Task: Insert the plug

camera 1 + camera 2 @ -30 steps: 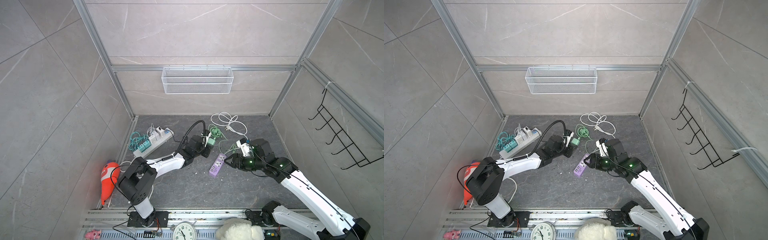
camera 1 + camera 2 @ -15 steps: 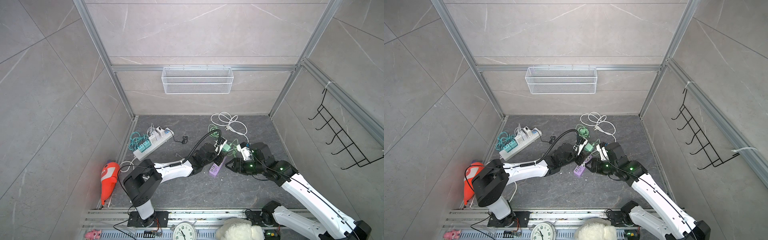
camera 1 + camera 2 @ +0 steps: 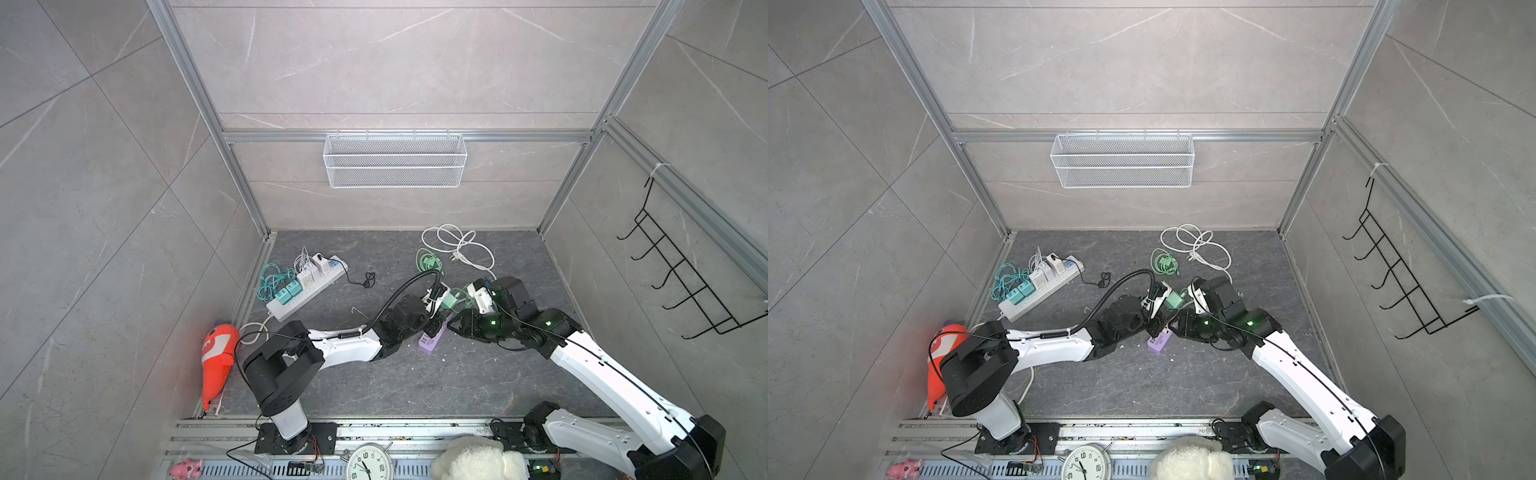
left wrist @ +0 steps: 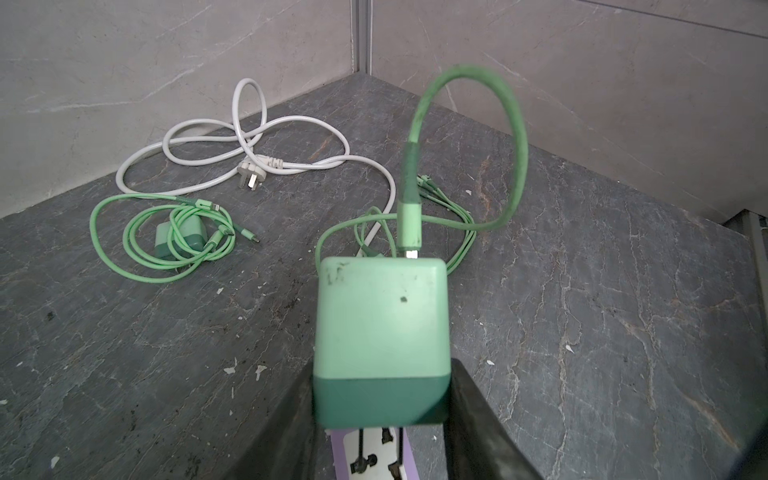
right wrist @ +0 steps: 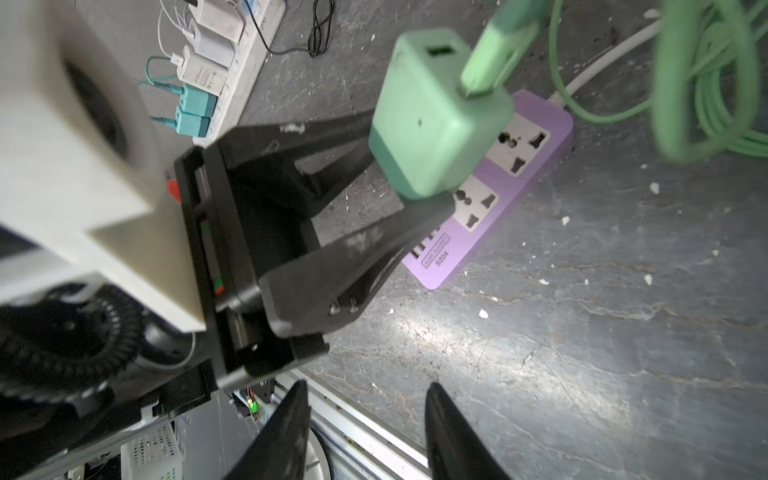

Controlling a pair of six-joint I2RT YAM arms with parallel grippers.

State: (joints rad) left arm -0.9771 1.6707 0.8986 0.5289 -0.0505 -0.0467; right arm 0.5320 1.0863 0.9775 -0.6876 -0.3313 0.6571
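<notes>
I read the left gripper (image 5: 409,162) as clamped on the green plug (image 4: 380,324), its two black fingers pressing opposite sides of the darker base band. The plug is a rounded cube of mint plastic, smooth but scuffed with dark smudges. A green cable (image 4: 409,174) with a matte sleeve enters its top face and arcs over in a stiff loop. I see the plug held well above the purple power strip (image 5: 536,137), over its white socket faces. Thin dark prongs show beneath the base in the left wrist view, and they have not entered the slots. The strip is a flat lilac bar with rounded corners, lying on the floor between the two arms in both top views.

The right gripper (image 5: 366,386) stands near the strip with its tapered black fingers parted and bare floor between them; it holds nothing.

The floor (image 3: 415,386) is a dark grey stone-look slab, veined in pale lines and littered with white chips. The walls (image 3: 395,62) are light grey marbled panels set in an aluminium frame (image 3: 395,135). A white wire-mesh basket (image 3: 395,166) hangs on the back wall
</notes>
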